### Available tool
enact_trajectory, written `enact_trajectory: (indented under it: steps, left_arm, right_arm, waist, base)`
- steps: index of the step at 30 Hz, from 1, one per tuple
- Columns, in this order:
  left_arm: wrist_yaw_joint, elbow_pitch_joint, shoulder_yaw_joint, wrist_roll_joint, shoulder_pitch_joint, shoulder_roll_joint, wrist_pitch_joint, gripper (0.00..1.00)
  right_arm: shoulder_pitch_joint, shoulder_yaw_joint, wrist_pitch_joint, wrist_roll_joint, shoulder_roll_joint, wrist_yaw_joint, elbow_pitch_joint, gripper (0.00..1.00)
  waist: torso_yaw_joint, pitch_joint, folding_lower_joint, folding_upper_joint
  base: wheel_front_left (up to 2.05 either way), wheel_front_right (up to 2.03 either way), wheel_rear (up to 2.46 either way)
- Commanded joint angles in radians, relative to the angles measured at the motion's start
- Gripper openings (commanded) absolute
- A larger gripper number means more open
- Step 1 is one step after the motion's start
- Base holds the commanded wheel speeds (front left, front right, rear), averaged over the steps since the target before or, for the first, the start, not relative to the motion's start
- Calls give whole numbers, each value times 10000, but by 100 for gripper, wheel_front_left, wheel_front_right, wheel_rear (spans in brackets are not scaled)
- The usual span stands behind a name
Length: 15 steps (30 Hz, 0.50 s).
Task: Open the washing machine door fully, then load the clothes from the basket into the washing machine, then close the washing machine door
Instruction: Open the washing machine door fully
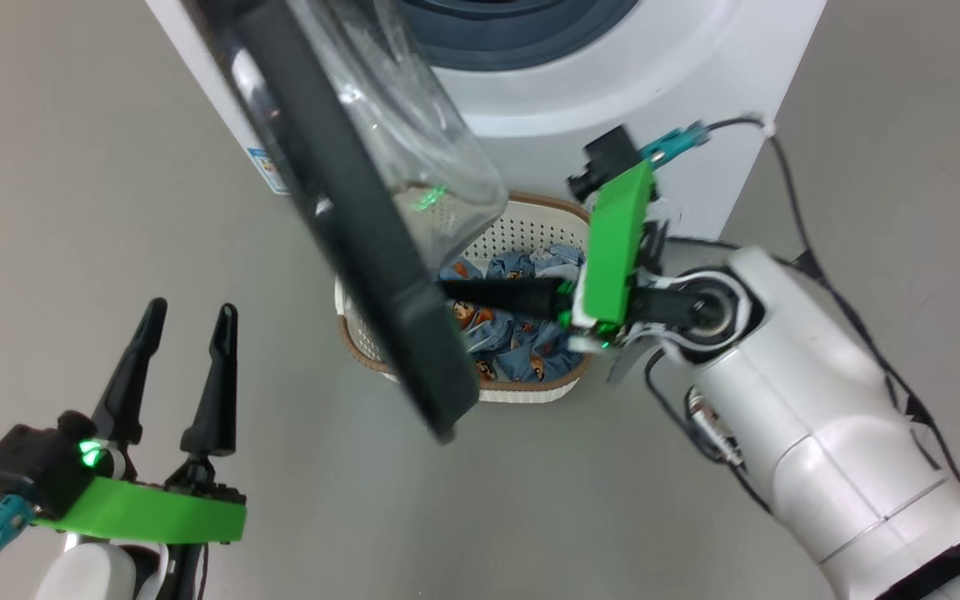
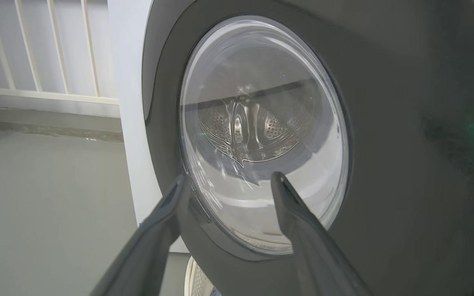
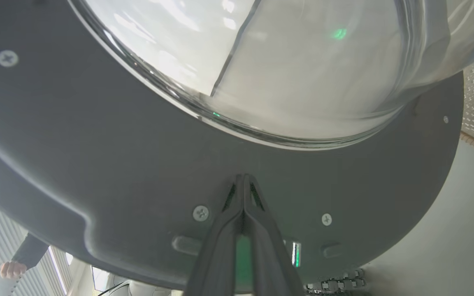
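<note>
Grey floor; washer at 12 o'clock. Opening step: door half-swung; right gripper pinched shut, empty, tips on its inner side; left gripper spread wide, empty, 7 o'clock. Next, probably: push door wider.

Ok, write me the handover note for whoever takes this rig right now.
Left gripper: open, empty, facing the door's outer side.
Right gripper: shut, tips against the inner side of the washing machine door.
Door stands partly open, over the basket; the clothes lie in the basket, not yet loaded.
Left to do: open door fully, load the washing machine, close door.
</note>
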Motion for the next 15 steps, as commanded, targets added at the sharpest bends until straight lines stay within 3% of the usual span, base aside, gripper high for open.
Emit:
enact_trajectory:
  steps: [1, 15]
  left_arm:
    - [-31, -166, 415, 112, -48, 248, -82, 100]
    - [-31, 15, 642, 169, -23, 168, -82, 100]
  right_arm:
    - [269, 253, -60, 160, 379, 19, -344, 0]
    - [48, 3546, -2137, 3234, 379, 19, -809, 0]
  waist:
    - [12, -25, 0, 0]
    - [9, -206, 0, 0]
  base:
    - [0, 0, 0]
    - [0, 0, 0]
